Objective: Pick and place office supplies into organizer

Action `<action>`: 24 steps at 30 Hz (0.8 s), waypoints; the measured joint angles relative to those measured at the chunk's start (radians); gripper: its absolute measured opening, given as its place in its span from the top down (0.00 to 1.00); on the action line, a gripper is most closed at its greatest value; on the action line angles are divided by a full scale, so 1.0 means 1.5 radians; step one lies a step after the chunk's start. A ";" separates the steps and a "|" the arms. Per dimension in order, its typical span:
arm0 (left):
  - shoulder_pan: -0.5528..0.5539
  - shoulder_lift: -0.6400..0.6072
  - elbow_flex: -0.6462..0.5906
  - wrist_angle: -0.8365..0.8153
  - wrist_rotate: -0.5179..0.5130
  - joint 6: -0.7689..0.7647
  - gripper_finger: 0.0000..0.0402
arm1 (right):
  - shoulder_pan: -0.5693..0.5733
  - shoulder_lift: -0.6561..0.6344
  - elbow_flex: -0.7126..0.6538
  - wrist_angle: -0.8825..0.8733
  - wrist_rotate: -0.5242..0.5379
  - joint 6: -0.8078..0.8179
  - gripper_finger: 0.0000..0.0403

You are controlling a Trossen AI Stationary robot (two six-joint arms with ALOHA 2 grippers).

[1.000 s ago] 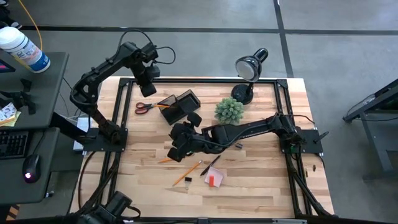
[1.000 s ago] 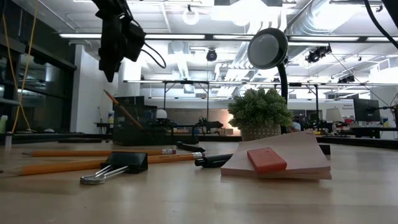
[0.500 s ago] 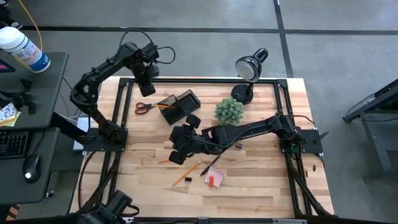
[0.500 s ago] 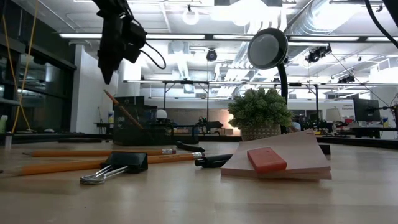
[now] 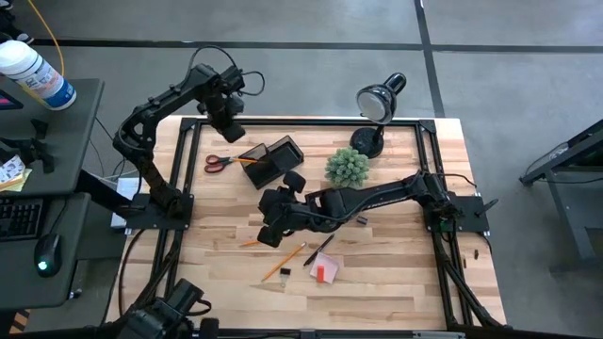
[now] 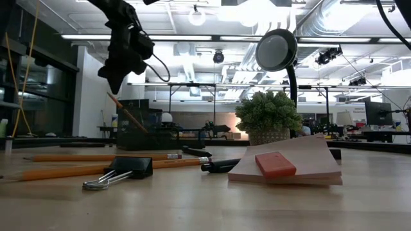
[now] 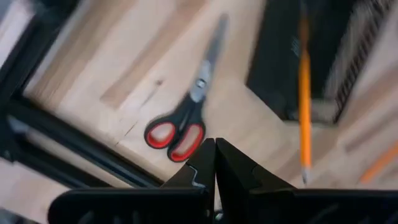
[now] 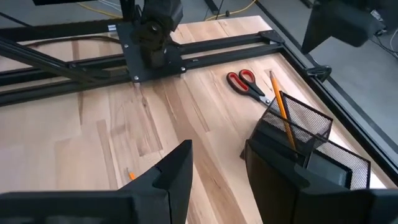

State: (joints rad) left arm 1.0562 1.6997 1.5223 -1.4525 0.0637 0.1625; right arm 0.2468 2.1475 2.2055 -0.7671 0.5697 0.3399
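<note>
Left gripper raised above the far left part of the bench, jaws pressed together on nothing, hanging over the red-handled scissors and beside the organizer. Seen from its wrist: scissors flat on the wood near the dark frame rail, blades pointing toward the organizer, one orange pencil standing slanted in a mesh compartment.

Right gripper raised over the middle of the bench, jaws spread with bare wood between them, holding nothing. From its wrist: fingers apart, organizer just beyond them with the pencil leaning inside, scissors farther off toward the left arm's base.

Still loose on the bench: an orange pencil just beside the right gripper on its left-edge side, another pencil and a black pen toward the near edge, a small black binder clip at their end, a pink sticky-note pad nearby. In the level view: binder clip in front of two pencils, pad to one side.

Green plant and black desk lamp toward the far edge, right of the organizer.
</note>
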 joint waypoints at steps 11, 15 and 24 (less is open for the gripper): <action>0.033 -0.011 0.000 -0.024 0.022 -0.060 1.00 | -0.008 0.000 0.000 -0.053 -0.014 0.038 0.65; 0.033 -0.033 0.000 -0.011 0.017 -0.114 1.00 | -0.008 0.000 0.000 -0.109 -0.017 0.062 0.65; 0.033 -0.088 0.000 0.031 0.016 -0.198 1.00 | -0.008 0.000 0.000 -0.155 -0.074 0.085 0.65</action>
State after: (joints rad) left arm 1.1057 1.5673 1.5223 -1.4061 0.0883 -0.1350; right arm 0.2352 2.1471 2.2055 -0.9997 0.4589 0.4671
